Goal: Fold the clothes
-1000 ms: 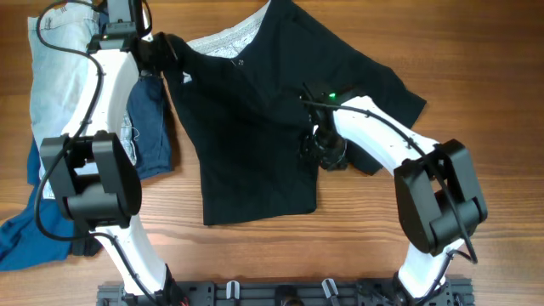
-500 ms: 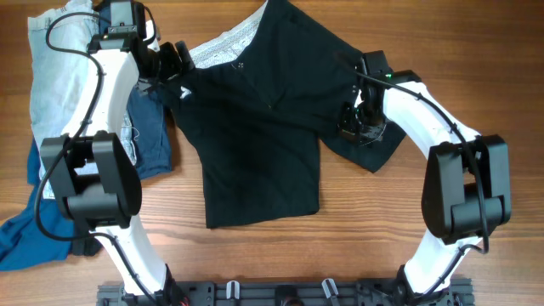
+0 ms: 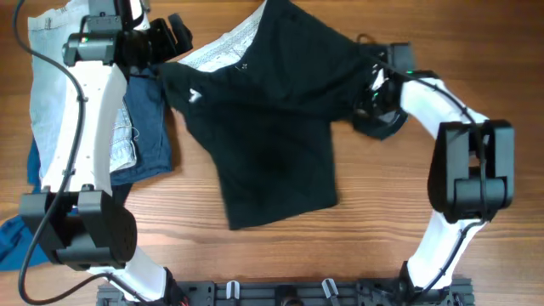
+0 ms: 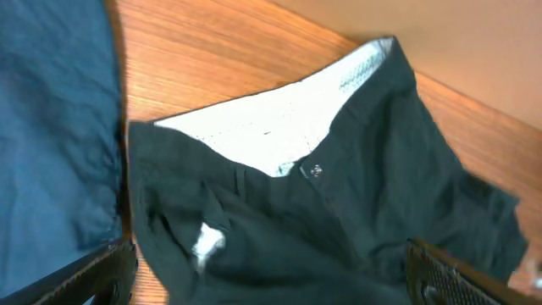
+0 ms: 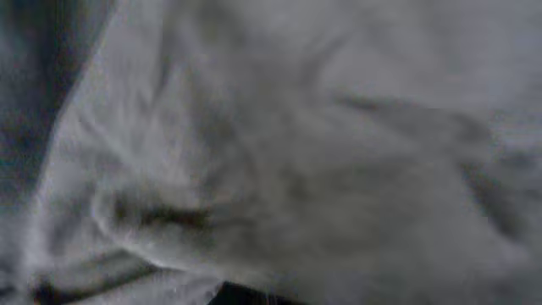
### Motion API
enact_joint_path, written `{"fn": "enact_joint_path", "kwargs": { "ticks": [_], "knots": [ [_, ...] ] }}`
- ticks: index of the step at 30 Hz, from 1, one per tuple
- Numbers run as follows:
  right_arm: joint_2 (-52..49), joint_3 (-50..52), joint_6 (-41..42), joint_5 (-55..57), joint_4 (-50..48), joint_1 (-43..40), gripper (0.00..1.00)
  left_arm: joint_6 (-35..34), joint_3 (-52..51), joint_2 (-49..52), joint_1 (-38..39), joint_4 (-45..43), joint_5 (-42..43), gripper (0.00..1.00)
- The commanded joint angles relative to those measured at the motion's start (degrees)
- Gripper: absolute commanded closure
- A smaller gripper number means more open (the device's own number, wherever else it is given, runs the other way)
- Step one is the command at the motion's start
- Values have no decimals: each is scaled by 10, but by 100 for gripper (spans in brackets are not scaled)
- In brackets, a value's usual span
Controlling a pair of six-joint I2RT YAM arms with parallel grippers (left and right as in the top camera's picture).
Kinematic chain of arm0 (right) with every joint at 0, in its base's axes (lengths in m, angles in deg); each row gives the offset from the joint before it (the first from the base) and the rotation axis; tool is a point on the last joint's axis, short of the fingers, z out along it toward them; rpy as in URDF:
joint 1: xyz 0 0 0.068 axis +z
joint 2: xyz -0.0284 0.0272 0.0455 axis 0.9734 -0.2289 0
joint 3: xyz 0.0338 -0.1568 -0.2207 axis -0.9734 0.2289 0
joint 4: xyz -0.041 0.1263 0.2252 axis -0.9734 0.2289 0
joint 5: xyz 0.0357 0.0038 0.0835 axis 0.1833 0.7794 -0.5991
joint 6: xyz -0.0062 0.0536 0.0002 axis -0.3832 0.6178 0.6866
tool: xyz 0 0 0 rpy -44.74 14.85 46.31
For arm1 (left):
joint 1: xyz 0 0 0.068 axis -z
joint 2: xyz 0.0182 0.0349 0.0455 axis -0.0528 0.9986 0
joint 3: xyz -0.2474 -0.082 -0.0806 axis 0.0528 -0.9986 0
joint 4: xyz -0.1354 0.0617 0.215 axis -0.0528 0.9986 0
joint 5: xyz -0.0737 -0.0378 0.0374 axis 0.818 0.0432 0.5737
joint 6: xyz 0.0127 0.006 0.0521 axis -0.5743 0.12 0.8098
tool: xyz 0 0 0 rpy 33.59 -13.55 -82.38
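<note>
Since half a second ago, both grippers have shifted: the left gripper [image 3: 176,32] has come off the corner of the waistband and moved toward the far edge of the table [image 3: 382,246], and the right gripper [image 3: 376,95] has moved further right and away, the one pair of black shorts [image 3: 272,127] sliding right with it. In the left wrist view the left gripper's two fingers [image 4: 93,275] stand wide apart with nothing between them, above the shorts' white-lined waistband [image 4: 279,127] and its single button. The right gripper sits at the bunched right edge of the shorts; its wrist view is filled with blurred fabric, but its jaws are clamped shut on that edge. The shorts lie spread across the middle of the table, waistband toward the far side. Left of them lie three more garments: one pale denim piece [image 3: 51,93], one dark blue piece [image 3: 153,127] just beside the shorts, and one blue piece [image 3: 13,238] at the near-left corner
</note>
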Motion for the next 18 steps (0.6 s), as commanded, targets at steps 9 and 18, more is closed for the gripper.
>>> {"fn": "enact_joint_path", "kwargs": {
  "ticks": [9, 18],
  "knots": [
    [-95, -87, -148, 22, -185, -86, 79, 2, 1, 9, 58, 19, -59, 0],
    [-78, -456, -179, -125, 307, -83, 1, 130, 1, 74, 96, -62, -23, 0]
  ]
}}
